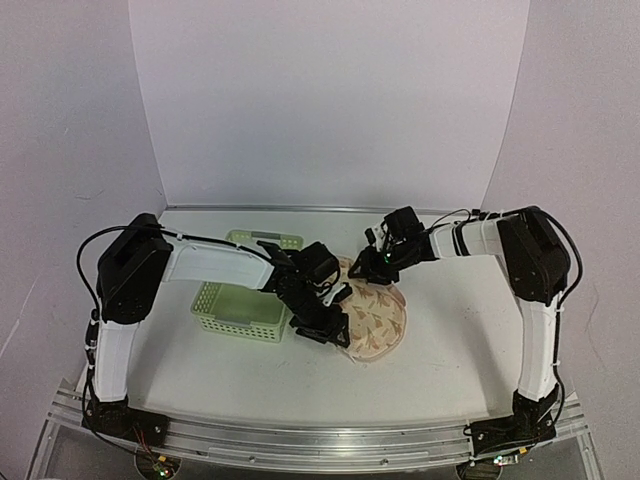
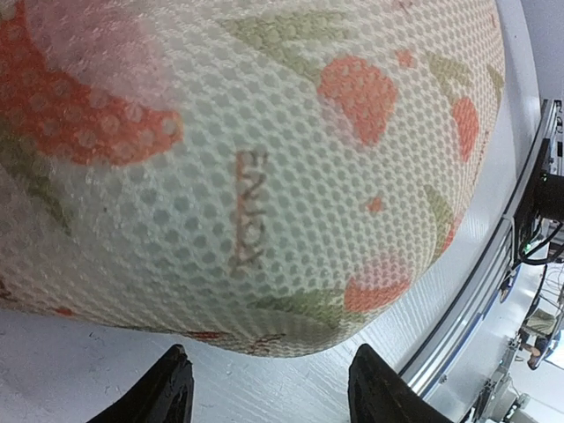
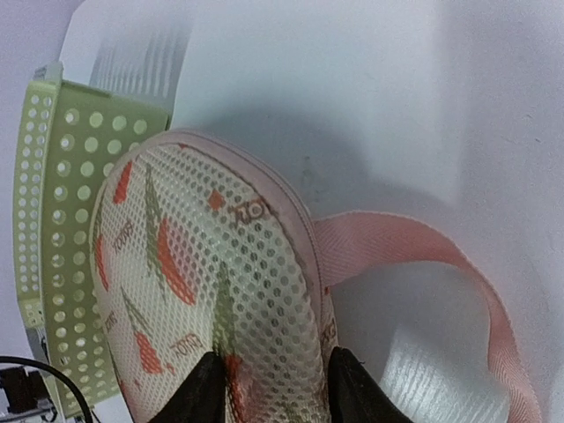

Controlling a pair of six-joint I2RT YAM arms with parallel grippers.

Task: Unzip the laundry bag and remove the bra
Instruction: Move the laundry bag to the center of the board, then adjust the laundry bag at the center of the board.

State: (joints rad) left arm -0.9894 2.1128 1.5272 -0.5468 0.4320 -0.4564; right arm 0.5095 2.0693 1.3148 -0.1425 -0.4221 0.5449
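Note:
The laundry bag [image 1: 378, 318], a padded beige mesh case with red-and-green print, lies on the white table between both arms. My right gripper [image 1: 371, 268] is at the bag's far end, part open around it. In the right wrist view both fingers [image 3: 204, 394] stand part open around the mesh bag's edge, beside its pale pink zip edging [image 3: 298, 220] and pink side loop [image 3: 423, 256]. My left gripper [image 1: 338, 332] stands open at the bag's left edge. In the left wrist view the bag [image 2: 264, 159] fills the frame just beyond the open gripper [image 2: 273, 397], nothing between the fingers. The bra is hidden.
A light green lattice basket [image 1: 240, 300] stands left of the bag, under the left arm, and shows beside the bag in the right wrist view [image 3: 53, 220]. The table's near edge with its metal rail [image 2: 476, 291] is close to the left gripper.

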